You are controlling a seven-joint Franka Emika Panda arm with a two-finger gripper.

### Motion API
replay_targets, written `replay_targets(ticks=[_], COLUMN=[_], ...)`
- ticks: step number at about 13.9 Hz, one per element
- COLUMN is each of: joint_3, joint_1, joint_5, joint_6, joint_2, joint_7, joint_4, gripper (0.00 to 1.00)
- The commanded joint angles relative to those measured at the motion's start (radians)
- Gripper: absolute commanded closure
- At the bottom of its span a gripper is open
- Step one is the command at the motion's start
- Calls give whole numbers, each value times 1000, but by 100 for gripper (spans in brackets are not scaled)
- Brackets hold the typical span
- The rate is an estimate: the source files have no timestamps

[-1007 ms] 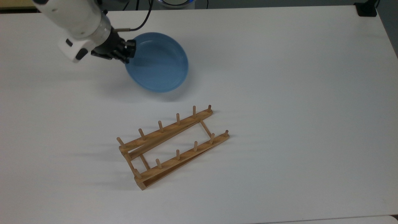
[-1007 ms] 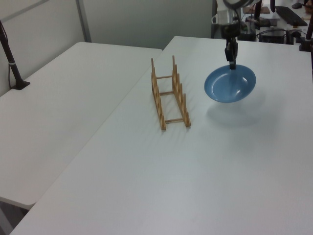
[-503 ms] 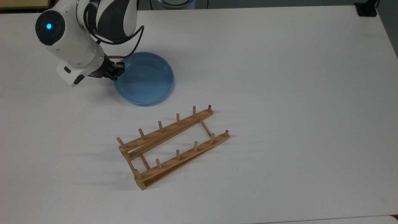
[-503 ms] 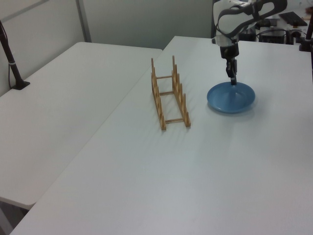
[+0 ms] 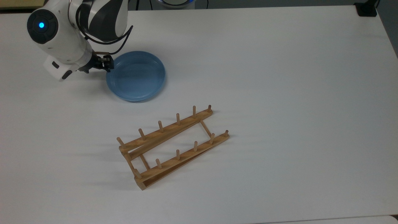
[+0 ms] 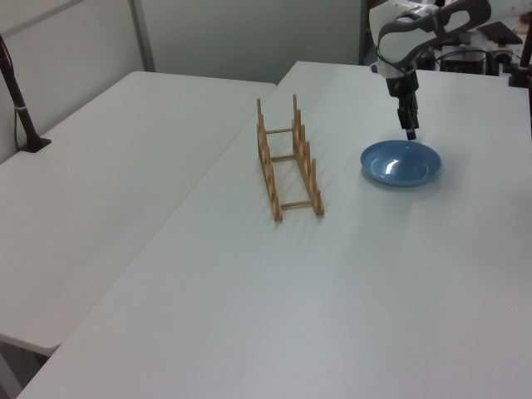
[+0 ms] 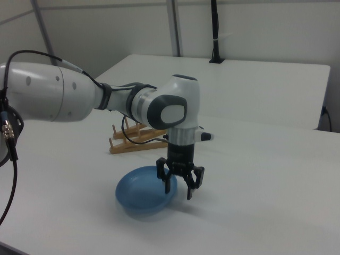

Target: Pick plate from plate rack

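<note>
In the right view, the arm (image 7: 79, 101) and the gripper (image 7: 179, 187) stand in front of the plate rack (image 7: 133, 142), so just a few pegs and one end of a rail peek out, and one finger covers a bit of the plate (image 7: 142, 194) at its rim. In the top view, the arm (image 5: 74, 28) is cut off by the top edge, and the gripper sticks out past its big white wrist. In the left view, the arm (image 6: 416, 25) runs out at the top edge, and the gripper (image 6: 409, 129) is too small to see its fingers apart.
</note>
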Motion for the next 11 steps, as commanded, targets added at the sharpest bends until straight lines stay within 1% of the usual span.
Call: replay_targets(ticks=[1, 4, 5, 6, 7, 9, 11], joint_3=[0, 16, 36, 55, 91, 135, 140], joint_1=[65, 142, 172, 186, 203, 203, 205], joint_5=[-21, -48, -48, -48, -50, -60, -73], joint_6=[1, -101, -164, -210, -264, -283, -292], joint_2=[-134, -258, -327, -362, -402, -424, -432], joint_7=[187, 322, 362, 381, 410, 459, 502], joint_4=[-28, -18, -17, -17, -17, -12, -11], gripper=[0, 0, 0, 0, 0, 0, 0])
